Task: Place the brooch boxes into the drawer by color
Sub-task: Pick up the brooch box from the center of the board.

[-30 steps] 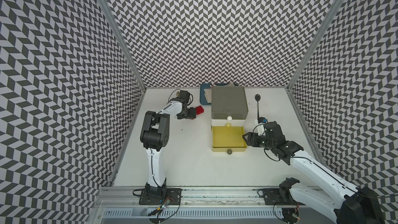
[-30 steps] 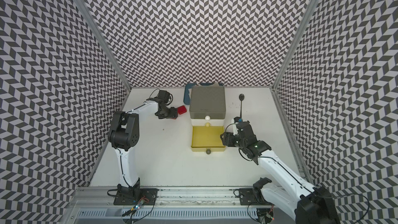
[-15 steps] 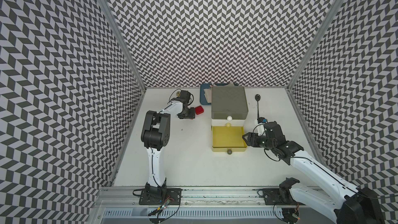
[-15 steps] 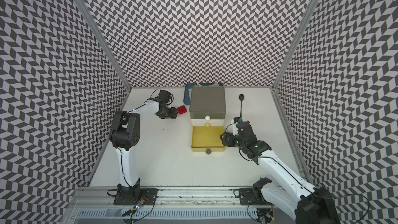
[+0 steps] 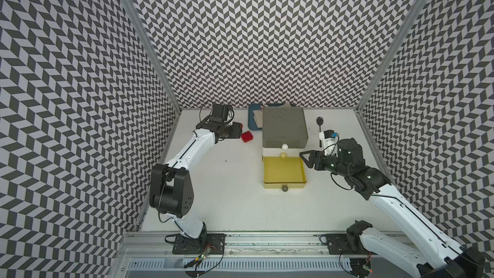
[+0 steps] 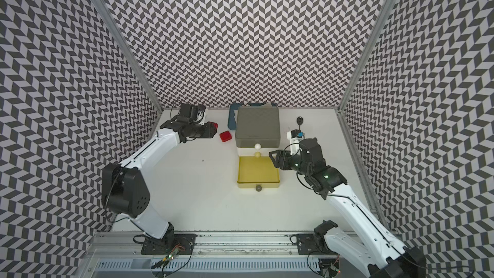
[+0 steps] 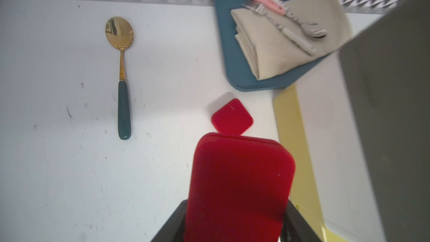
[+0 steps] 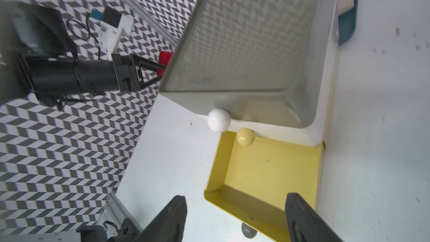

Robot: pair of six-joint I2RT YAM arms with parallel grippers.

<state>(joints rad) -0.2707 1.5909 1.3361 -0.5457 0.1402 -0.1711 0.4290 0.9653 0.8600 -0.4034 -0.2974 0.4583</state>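
Tiers of grey, white and yellow stack up in the drawer chest, which stands toward the back of the counter. Its yellow drawer is pulled out, floor bare, with a dark ball knob at the front; the grey and white tiers are shut. The left fingers are about half open, closed on a red brooch box, gripping it by its sides and holding it above the counter, left of the chest. A second red brooch box lies flat on the counter near the chest's left side, beyond the held one in the left wrist view. The right fingers stand wide with nothing between them, at the right edge of the pulled-out drawer. Behind the chest sits a blue tray with a folded beige napkin and cutlery on it. A gold spoon with a dark green handle lies apart on the counter, and a black spoon lies right of the chest.
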